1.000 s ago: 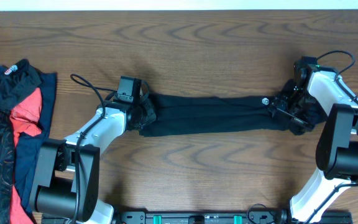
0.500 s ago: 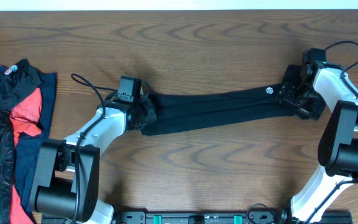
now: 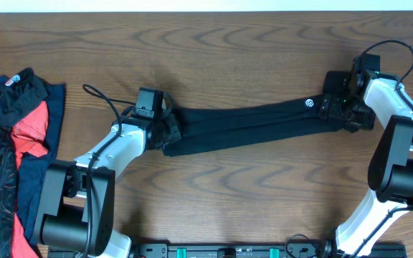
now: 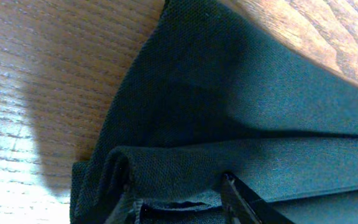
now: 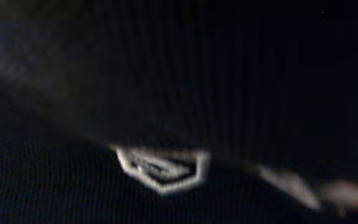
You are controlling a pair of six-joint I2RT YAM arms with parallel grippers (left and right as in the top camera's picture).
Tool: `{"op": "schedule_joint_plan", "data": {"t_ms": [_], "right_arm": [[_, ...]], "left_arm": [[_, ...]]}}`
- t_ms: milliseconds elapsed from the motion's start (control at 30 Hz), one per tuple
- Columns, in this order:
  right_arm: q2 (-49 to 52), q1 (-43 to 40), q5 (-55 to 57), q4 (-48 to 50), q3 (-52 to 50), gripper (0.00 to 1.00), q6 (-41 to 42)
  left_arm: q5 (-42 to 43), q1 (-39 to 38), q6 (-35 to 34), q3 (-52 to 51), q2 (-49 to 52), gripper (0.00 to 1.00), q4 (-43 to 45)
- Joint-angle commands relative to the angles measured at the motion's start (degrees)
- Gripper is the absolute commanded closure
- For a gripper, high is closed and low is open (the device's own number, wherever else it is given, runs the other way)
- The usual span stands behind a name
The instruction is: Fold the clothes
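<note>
A black garment (image 3: 249, 125) of the clothes is pulled into a long taut band across the table's middle, with a small white logo (image 3: 310, 104) near its right end. My left gripper (image 3: 169, 133) is part open at the bunched left end. In the left wrist view the fabric (image 4: 241, 112) folds between my dark fingers (image 4: 241, 196). My right gripper (image 3: 339, 109) is open at the right end, slightly higher on the table. The right wrist view is filled with dark cloth and the white logo (image 5: 163, 169), and its fingers are hidden.
A pile of other clothes (image 3: 9, 143), black-patterned, red and navy, lies at the table's left edge. Bare wooden table (image 3: 228, 50) shows behind and in front of the band. The arm bases stand at the front edge.
My right gripper has moved toward the back with its end, pulling the black garment straight and taut. The logo has stayed in view. The left arm has stayed put.
</note>
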Motion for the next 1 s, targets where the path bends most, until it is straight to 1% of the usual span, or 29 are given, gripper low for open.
{"op": "schedule_joint_plan", "data": {"t_ms": [0, 33, 67, 200, 267, 400, 500, 533, 600, 667, 733, 867, 967], "right_arm": [[2.1, 0.1, -0.2, -2.4, -0.8, 0.01, 3.2], [2.1, 0.5, 0.0, -3.3, -0.8, 0.01, 4.1], [2.0, 0.8, 0.7, -3.6, -0.8, 0.01, 4.3], [0.8, 2.0, 9.1, -3.4, -0.3, 0.01, 6.7], [-0.9, 2.1, 10.0, -3.6, 1.2, 0.01, 6.6], [-4.7, 2.1, 10.0, -7.1, 7.3, 0.01, 6.6], [-8.3, 2.1, 9.0, -11.5, 14.3, 0.01, 5.2], [-9.4, 2.1, 8.7, -13.1, 16.7, 0.01, 5.1], [-11.1, 2.1, 7.5, -16.2, 20.9, 0.01, 5.1], [-12.6, 2.1, 4.9, -19.1, 24.6, 0.01, 4.9], [-14.1, 2.4, 2.9, -20.8, 26.9, 0.01, 4.9], [-16.7, 3.9, 2.3, -22.1, 28.0, 0.01, 4.9], [-17.4, 5.2, 2.2, -23.5, 28.0, 0.01, 4.9]], "left_arm": [[-4.0, 0.1, 0.5, -5.7, 5.5, 0.54, -3.7], [-4.0, 0.1, 0.5, -5.7, 5.5, 0.49, -3.7], [-4.0, 0.1, 0.5, -5.7, 5.5, 0.48, -3.7], [-4.0, 0.1, 0.5, -5.7, 5.5, 0.47, -3.7], [-4.0, 0.1, 0.5, -5.7, 5.5, 0.47, -3.7], [-4.0, 0.1, 0.5, -5.7, 5.5, 0.46, -3.7], [-4.0, 0.1, 0.5, -5.7, 5.5, 0.46, -3.7], [-4.0, 0.1, 0.5, -5.7, 5.5, 0.39, -3.7], [-3.9, 0.1, 0.5, -5.7, 5.5, 0.34, -3.7], [-1.5, 0.1, 0.5, -5.6, 5.5, 0.3, -3.1], [2.3, 0.1, 0.5, -5.4, 5.4, 0.24, -1.2], [10.5, 0.1, 0.4, -3.2, 5.3, 0.18, 1.9], [15.2, 0.2, -1.1, -1.6, 4.3, 0.13, 3.5]]}}
